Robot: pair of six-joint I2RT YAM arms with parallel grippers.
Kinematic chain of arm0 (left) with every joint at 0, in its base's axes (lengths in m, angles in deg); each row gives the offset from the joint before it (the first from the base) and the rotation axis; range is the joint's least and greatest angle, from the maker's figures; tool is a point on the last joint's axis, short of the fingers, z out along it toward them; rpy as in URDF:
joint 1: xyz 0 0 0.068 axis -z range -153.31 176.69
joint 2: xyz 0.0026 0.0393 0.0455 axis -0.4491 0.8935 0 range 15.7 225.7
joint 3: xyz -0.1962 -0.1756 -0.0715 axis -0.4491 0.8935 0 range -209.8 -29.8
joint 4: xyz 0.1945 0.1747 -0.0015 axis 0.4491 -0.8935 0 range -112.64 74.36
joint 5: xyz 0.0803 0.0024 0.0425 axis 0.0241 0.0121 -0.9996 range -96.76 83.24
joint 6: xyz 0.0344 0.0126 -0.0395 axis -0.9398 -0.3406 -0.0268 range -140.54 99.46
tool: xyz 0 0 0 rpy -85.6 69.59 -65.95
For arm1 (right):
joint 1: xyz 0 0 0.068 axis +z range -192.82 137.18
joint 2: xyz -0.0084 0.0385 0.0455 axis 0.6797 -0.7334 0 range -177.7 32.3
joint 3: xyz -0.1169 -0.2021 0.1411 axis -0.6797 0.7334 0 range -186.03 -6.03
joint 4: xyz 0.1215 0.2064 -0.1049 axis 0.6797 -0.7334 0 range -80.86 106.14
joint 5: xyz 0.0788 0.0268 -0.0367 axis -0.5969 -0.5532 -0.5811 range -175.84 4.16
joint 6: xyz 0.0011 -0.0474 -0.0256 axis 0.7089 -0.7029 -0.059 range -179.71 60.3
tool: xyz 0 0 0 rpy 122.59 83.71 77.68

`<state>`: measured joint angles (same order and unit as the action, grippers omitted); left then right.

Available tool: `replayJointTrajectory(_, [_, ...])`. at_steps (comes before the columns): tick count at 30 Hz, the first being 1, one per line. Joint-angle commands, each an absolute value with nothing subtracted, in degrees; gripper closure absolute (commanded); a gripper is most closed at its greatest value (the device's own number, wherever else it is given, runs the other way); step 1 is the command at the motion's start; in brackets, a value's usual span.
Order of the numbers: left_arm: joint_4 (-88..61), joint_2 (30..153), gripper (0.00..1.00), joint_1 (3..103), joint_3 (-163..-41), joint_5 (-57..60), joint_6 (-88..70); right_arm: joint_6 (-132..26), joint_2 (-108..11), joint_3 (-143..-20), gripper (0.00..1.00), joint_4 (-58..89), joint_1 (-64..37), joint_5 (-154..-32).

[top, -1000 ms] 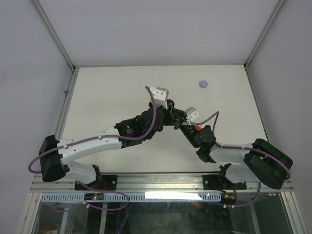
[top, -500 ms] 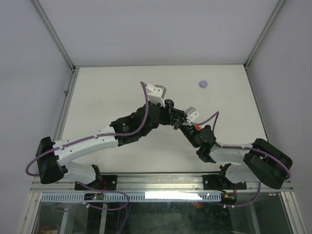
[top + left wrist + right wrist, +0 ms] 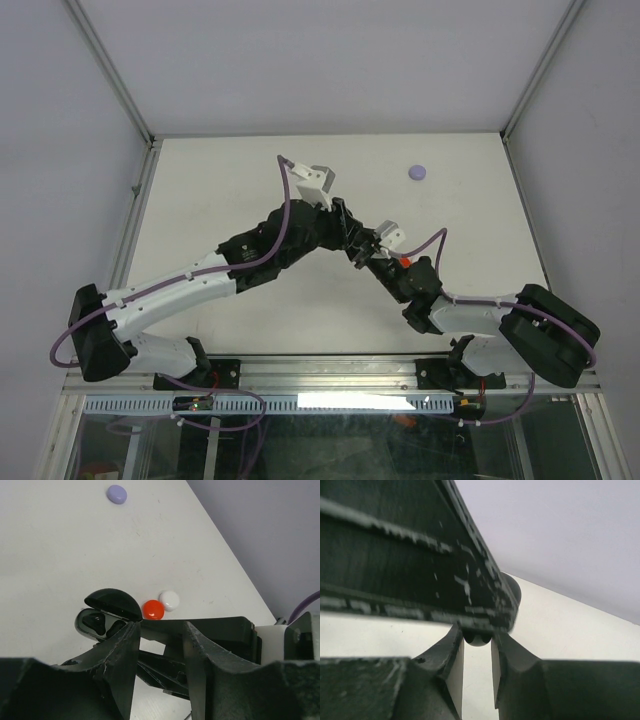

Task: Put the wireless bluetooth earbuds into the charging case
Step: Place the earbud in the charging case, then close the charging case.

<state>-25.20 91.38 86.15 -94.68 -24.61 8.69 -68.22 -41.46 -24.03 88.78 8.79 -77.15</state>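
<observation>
Black charging case (image 3: 107,612), pinched by the right gripper (image 3: 477,632), is sitting open; left gripper (image 3: 160,626), spread empty, is withdrawing, insertion seemingly done.

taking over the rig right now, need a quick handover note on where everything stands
Left gripper: open, empty, close to the case.
Right gripper: shut, apparently on the glossy black clamshell charging case, lid up, near table centre.
Earbuds: dark shapes sit in the case wells, probably seated buds, cannot confirm. No loose buds visible.
Red round disc, white round disc and pale purple round disc lie on the table.
Left to do: verify seating.
</observation>
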Motion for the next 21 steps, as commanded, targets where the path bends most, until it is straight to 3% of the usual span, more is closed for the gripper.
replayJointTrajectory(1, [-22.3,85.8,0.59,84.5,-94.8,-21.3,9.8,-67.6,-40.2,-25.0,1.0,90.7,8.9,-77.6])
replayJointTrajectory(11, [-28.0,80.8,0.54,75.6,-95.0,-8.3,7.6,-66.9,-35.5,-24.5,1.0,83.7,7.1,-84.2])
replayJointTrajectory(21, [-29.6,81.0,0.35,66.9,-94.1,9.7,6.0,-57.8,-30.1,-26.2,1.0,77.6,-1.1,-105.3])
